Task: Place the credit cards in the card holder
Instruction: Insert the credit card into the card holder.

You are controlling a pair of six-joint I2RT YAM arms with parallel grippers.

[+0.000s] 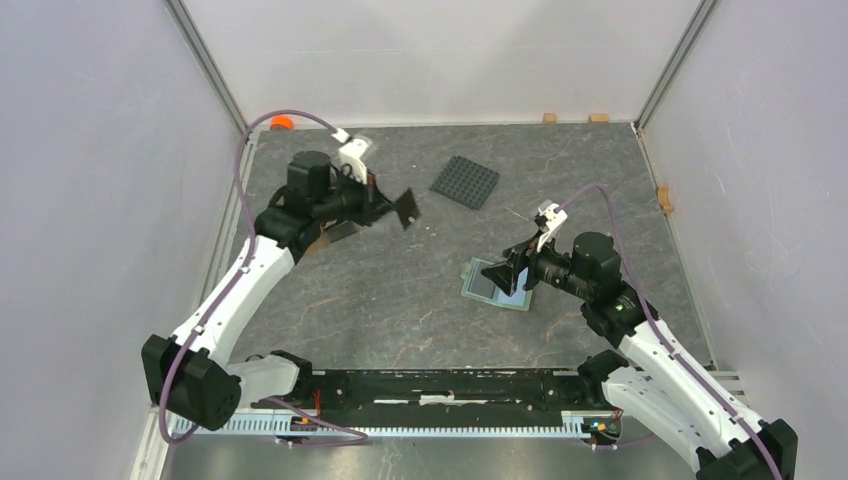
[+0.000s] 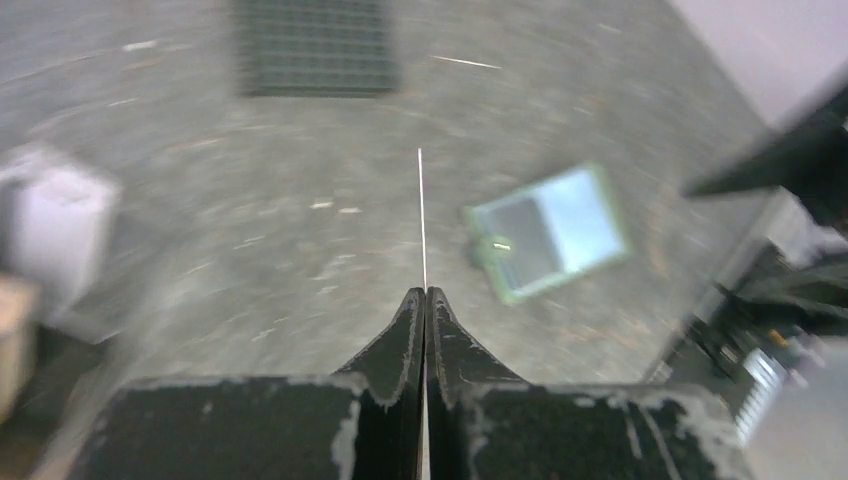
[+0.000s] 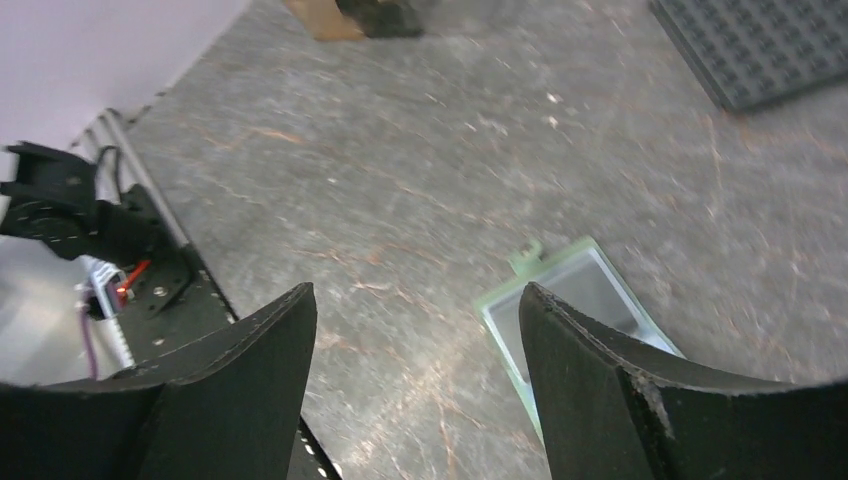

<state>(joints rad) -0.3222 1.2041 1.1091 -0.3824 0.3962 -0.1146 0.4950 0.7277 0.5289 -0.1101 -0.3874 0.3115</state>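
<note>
My left gripper [image 1: 386, 207] is shut on a dark credit card [image 1: 406, 207] and holds it above the table at the back left. In the left wrist view the card [image 2: 421, 215] shows edge-on as a thin line rising from the closed gripper [image 2: 425, 292]. The card holder [image 1: 470, 281] lies open on the table, sage-green rim, light blue inside with a dark pocket; it also shows in the left wrist view [image 2: 548, 232] and the right wrist view [image 3: 580, 285]. My right gripper [image 1: 500, 270] is open and empty high above the holder, its right fingertip [image 3: 560, 340] over the holder's edge.
A black studded square plate [image 1: 465, 181] lies at the back centre and shows in the right wrist view [image 3: 760, 45]. A brown tray [image 1: 335, 232] sits partly under my left arm. Small wooden blocks [image 1: 665, 197] line the back and right edges. An orange object [image 1: 282, 122] is at the back left corner.
</note>
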